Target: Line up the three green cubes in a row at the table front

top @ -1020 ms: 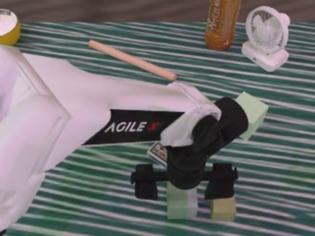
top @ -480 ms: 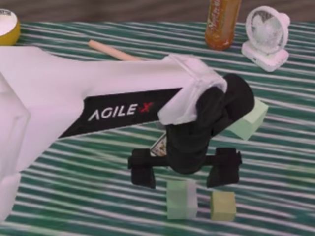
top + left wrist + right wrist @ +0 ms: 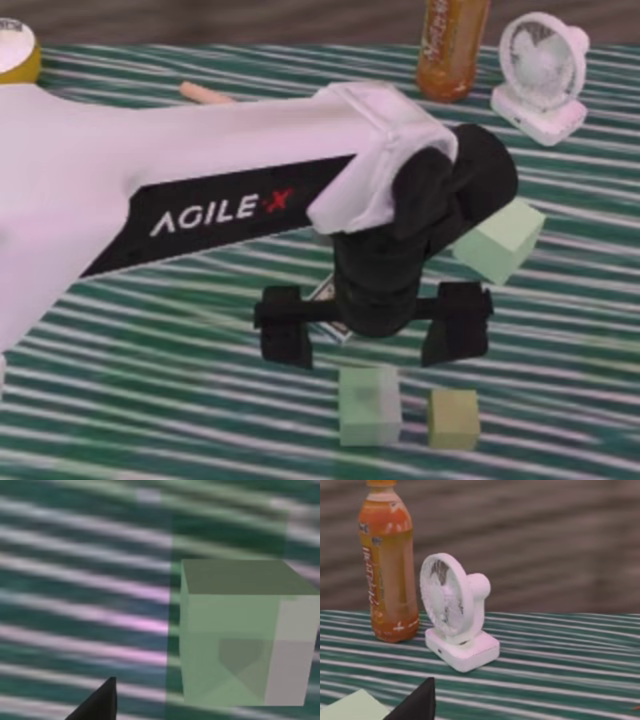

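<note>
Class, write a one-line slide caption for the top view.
Left hand open above medium cube and small cube; large cube behind.

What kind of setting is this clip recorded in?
Most likely a rendered tabletop test scene, not a real room: a table under dark green cloth with wavy white stripes, with unrelated props such as an orange drink bottle, a small white desk fan and pale mint cubes.

Left end effector (image 3: 372, 335) higher, still empty.
</note>
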Robot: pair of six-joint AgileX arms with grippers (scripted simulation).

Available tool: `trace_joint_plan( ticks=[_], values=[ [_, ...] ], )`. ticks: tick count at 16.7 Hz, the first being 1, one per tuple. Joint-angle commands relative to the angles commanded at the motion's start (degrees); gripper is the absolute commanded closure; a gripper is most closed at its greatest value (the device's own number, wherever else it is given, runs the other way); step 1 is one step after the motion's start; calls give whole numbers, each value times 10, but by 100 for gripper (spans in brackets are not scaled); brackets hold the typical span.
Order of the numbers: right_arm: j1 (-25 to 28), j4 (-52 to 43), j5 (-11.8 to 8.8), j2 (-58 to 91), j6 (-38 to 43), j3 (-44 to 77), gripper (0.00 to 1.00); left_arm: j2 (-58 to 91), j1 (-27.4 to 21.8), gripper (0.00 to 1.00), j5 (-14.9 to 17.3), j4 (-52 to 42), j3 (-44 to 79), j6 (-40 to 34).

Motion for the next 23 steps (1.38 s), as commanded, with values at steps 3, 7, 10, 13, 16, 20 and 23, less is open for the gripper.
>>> trace_joint_plan(
  ticks=[3, 7, 10, 13, 16, 20, 23],
  values=[
    [11, -36, -1, 53, -15, 53, 0, -49, 28, 0, -3, 30, -45, 8],
    [35, -131, 0, 208, -52, 202, 0, -193, 105, 0, -8, 108, -162, 36],
    [59, -226, 2, 384, -88, 351, 0, -351, 182, 0, -9, 186, -287, 78],
    [86, -333, 2, 592, -128, 512, 0, -528, 265, 0, -9, 272, -430, 143],
    [112, -440, 2, 793, -167, 666, 0, -705, 346, 0, -9, 360, -574, 226],
    [145, -567, 0, 1013, -216, 850, 0, -905, 439, 0, -4, 470, -736, 346],
    [165, -639, 1, 1144, -245, 970, 0, -1018, 491, 0, 2, 544, -820, 431]
  ],
)
